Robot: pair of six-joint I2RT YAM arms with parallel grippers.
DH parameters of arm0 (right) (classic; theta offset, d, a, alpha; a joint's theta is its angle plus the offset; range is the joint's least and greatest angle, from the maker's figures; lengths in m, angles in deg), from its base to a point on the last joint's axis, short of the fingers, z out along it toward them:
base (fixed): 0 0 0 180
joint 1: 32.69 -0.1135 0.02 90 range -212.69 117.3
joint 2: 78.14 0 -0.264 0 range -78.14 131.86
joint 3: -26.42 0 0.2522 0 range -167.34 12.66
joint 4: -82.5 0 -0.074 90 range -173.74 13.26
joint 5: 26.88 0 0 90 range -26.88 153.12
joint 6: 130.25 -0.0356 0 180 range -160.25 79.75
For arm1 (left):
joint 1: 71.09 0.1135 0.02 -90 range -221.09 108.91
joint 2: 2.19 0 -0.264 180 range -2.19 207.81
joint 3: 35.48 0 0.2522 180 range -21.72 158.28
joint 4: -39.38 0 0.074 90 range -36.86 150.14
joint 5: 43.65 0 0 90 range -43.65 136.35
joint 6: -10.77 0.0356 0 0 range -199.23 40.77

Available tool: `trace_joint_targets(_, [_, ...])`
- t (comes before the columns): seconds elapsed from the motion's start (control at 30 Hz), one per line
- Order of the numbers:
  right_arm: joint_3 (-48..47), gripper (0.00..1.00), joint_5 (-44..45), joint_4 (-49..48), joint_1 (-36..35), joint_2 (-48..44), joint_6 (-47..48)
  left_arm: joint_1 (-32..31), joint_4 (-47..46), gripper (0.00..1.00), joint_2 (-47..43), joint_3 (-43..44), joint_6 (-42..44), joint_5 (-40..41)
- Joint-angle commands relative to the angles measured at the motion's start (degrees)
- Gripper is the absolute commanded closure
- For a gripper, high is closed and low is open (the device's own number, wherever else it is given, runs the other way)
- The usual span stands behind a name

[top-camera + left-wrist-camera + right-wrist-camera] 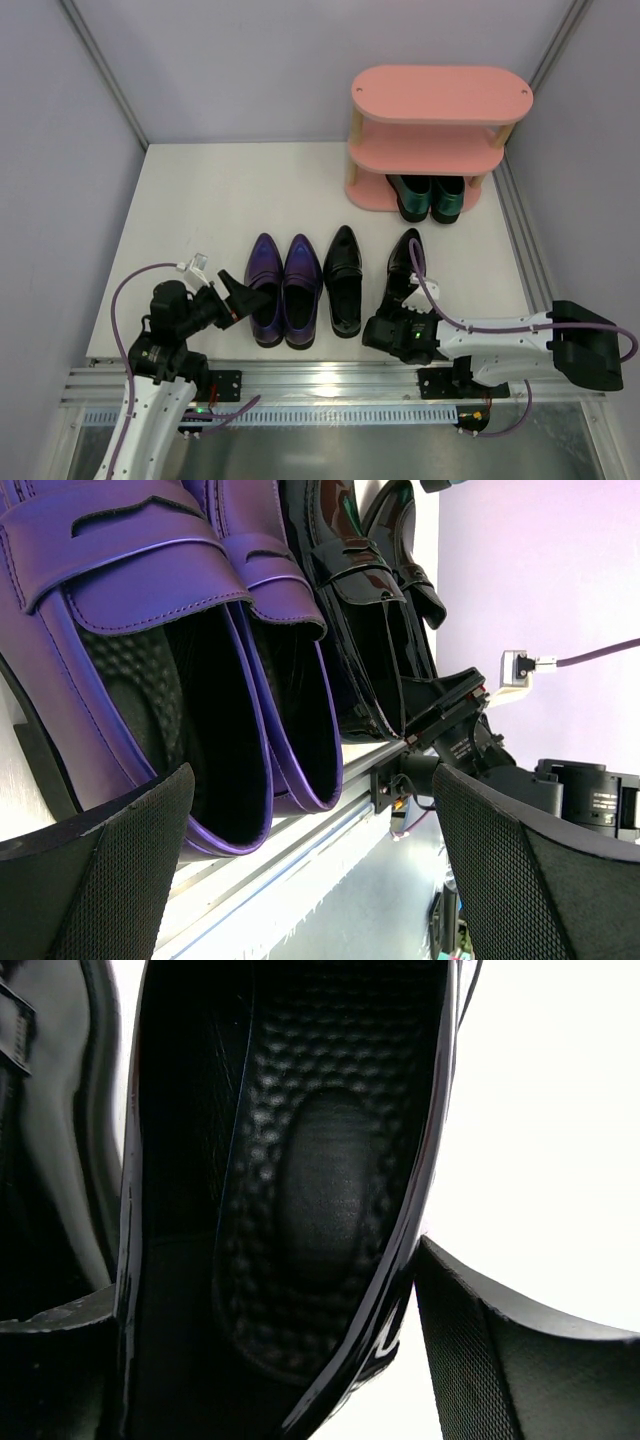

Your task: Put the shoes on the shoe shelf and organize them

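The pink shoe shelf [440,95] stands at the far right, with the dark green pair [428,197] on its bottom tier. The purple pair [283,290] and the black pair lie side by side mid-table. My left gripper [232,298] is open and empty above and to the left of the left purple shoe; its fingers [100,880] show wide apart. My right gripper [398,328] is closed on the heel of the right black shoe [300,1180]. Its right finger [520,1360] touches the shoe's rim. The left black shoe [343,278] lies beside it.
The shelf's top and middle tiers [425,152] hold nothing. A metal rail [330,380] runs along the table's near edge in front of the heels. Grey walls close in the table on the left, back and right.
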Motion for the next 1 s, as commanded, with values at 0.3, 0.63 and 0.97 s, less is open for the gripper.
trace_joint_targets(0.3, [-13.09,0.96,-5.39,23.9,0.9,-0.37,9.69,0.0,-2.38,0.0,-0.79,-0.4,-0.78,-1.46])
trace_joint_targets(0.63, [-8.08,0.32,-7.16,22.86,1.07,0.42,5.12,-0.09,-3.7,0.0,-0.61,-0.93,-1.57,-2.07])
trace_joint_targets(0.97, [-13.61,0.0,-3.82,30.07,1.42,7.36,-2.18,-0.09,-3.17,0.0,-1.05,-0.32,-1.57,-2.16])
